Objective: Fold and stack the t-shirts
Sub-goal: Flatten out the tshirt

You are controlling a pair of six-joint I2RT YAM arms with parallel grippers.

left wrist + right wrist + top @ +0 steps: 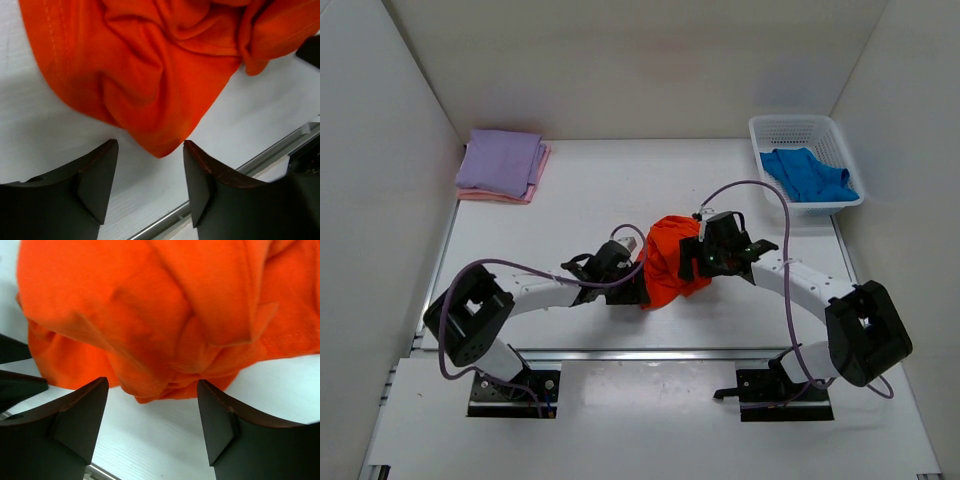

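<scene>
The bright orange t-shirt (668, 262) lies crumpled in a heap at the table's middle. My left gripper (638, 290) is open at its near-left edge, and a fold of the orange cloth (155, 85) reaches just between the fingertips. My right gripper (692, 262) is open at the heap's right side, with the orange cloth (160, 315) just beyond its fingertips. The lavender t-shirt (500, 160) lies folded on the pink t-shirt (536, 178) at the back left. The blue t-shirt (808, 176) lies crumpled in the basket.
A white plastic mesh basket (790, 128) stands at the back right. White walls close off the table at the back and both sides. A metal rail (650, 352) runs along the table's near edge.
</scene>
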